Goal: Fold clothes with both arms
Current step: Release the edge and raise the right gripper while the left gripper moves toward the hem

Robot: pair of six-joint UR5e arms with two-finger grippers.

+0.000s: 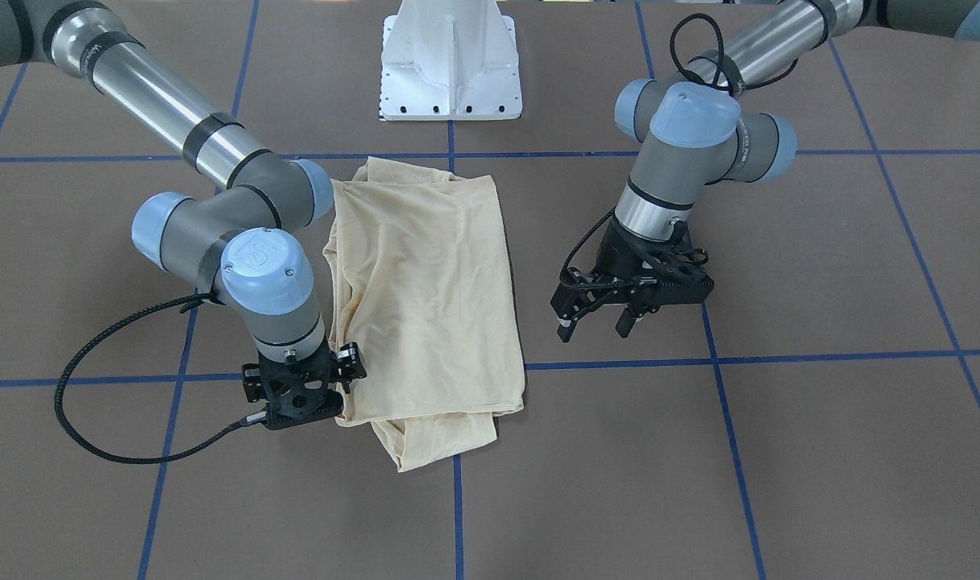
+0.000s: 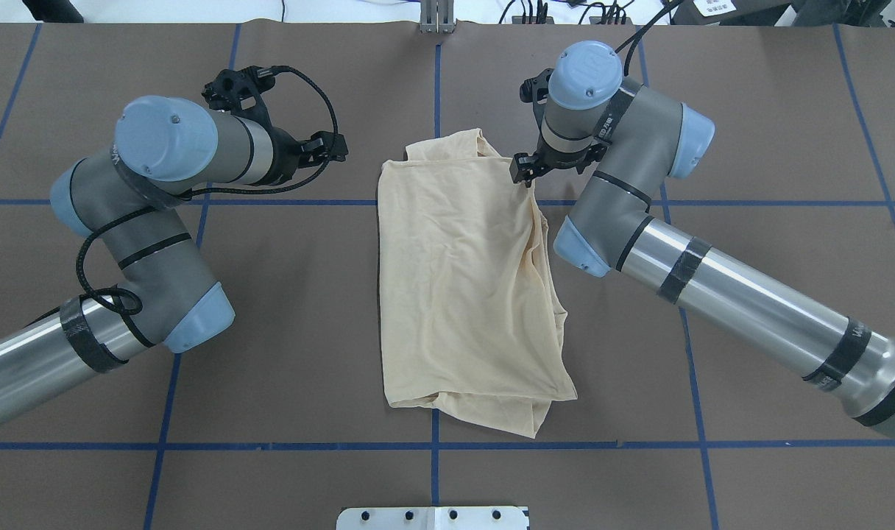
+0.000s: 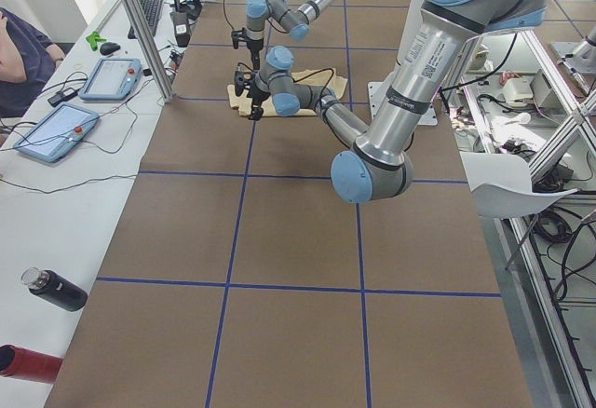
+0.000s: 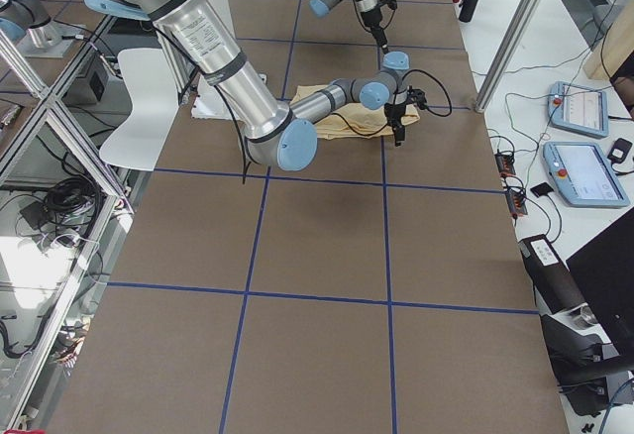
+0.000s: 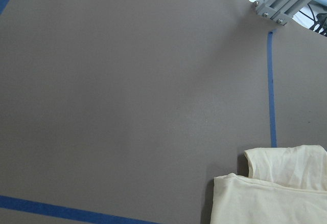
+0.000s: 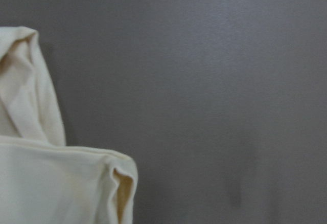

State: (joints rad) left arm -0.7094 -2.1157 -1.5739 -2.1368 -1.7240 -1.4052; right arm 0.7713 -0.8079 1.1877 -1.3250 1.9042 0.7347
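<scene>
The left end effector (image 1: 595, 322) hangs with its two fingers (image 1: 566, 326) spread apart and nothing between them, over bare counter (image 1: 780, 451), out from the white base (image 1: 451, 60) on the robot's left. The right end effector (image 2: 525, 171) points down at the shirt (image 1: 425, 298), at the corner farthest from the base on the robot's right. Its black body is just beside that corner, but its fingers are open and not pinching the cloth (the right wrist view shows only a blurred cream corner and grey counter).

The shirt is pale cream and lies on the counter straight out from the base, folded into a rough upright oblong. A loose layer sticks out past its far edge, and no print shows. A blue tape line (image 1: 619, 364) runs under that far part. The left arm (image 1: 683, 161) and the right arm (image 1: 240, 234) reach out from either side of the base.
</scene>
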